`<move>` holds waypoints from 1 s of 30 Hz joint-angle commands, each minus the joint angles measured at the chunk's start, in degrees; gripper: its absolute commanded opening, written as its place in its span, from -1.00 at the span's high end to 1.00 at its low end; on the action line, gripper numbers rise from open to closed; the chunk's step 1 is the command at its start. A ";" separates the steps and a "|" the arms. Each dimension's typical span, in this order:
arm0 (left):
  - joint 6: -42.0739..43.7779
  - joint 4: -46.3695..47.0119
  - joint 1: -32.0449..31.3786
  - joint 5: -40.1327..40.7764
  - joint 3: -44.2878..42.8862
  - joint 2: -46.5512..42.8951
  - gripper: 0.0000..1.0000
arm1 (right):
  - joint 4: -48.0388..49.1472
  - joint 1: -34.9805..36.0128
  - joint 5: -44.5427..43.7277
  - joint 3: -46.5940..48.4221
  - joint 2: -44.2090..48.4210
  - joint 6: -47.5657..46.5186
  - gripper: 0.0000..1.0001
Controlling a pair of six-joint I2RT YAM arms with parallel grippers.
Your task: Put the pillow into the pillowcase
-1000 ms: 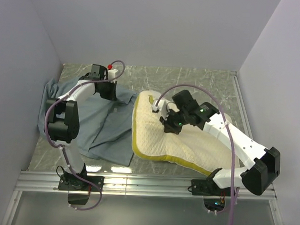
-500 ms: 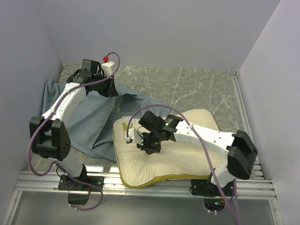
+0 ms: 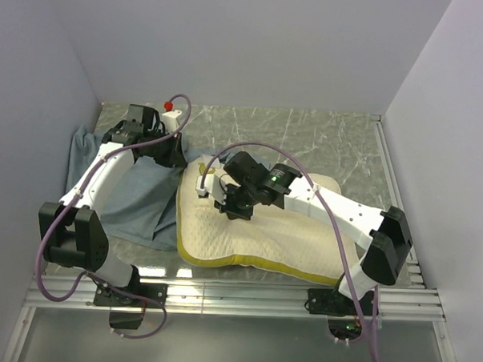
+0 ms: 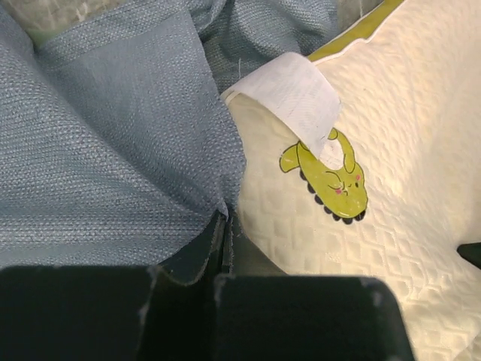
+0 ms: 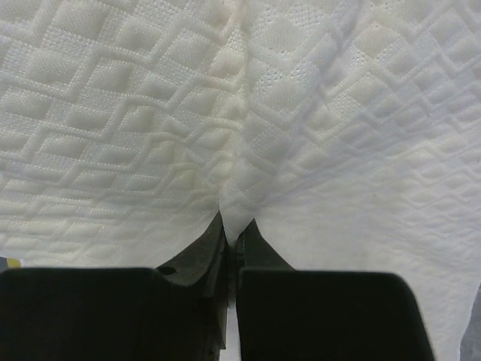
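The cream-white quilted pillow (image 3: pixel 295 231) with a yellow side edge lies across the table's middle, its left end by the pillowcase's edge. Its yellow-green logo (image 4: pixel 331 174) and white tag (image 4: pixel 289 96) show in the left wrist view. The blue-grey pillowcase (image 3: pixel 132 200) lies limp at the left. My left gripper (image 3: pixel 172 151) is shut on a fold of the pillowcase (image 4: pixel 113 165) beside the pillow's corner. My right gripper (image 3: pixel 236 209) is shut on a pinch of the pillow's quilted cover (image 5: pixel 240 135) near its left end.
A grey marbled tabletop (image 3: pixel 307 136) lies beyond the pillow. White walls close in on the left, back and right. A metal rail (image 3: pixel 236 297) runs along the near edge by the arm bases.
My right gripper has dragged the pillow back and leftward, so its left end now lies against the pillowcase's edge. My left gripper has kept its hold on the fabric and moved up and sideways.
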State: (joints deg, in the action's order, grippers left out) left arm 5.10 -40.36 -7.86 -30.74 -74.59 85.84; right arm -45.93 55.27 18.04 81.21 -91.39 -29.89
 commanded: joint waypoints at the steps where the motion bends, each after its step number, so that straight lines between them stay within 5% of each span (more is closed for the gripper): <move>1: 0.70 -0.51 -0.14 -2.92 -1.35 -2.00 0.99 | 0.49 0.63 0.94 3.25 -0.26 -0.78 1.00; 10: 1.93 -3.32 -0.14 -6.69 -4.60 -2.00 0.99 | 4.97 -0.33 -3.10 3.07 -6.33 -3.33 1.00; 20: 3.77 -6.57 -0.14 -7.93 -3.28 -3.93 0.98 | 7.78 -6.13 -6.08 16.60 -8.88 0.36 1.00; 30: 3.95 -5.44 0.12 -5.30 -3.73 0.55 0.89 | 19.82 -6.22 -14.87 13.10 -20.66 4.57 1.00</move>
State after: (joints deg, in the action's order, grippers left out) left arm 8.58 -45.47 -7.64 -35.05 -77.38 84.88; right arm -36.32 49.32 8.88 94.45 -109.58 -27.33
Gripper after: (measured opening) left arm 0.047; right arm 0.043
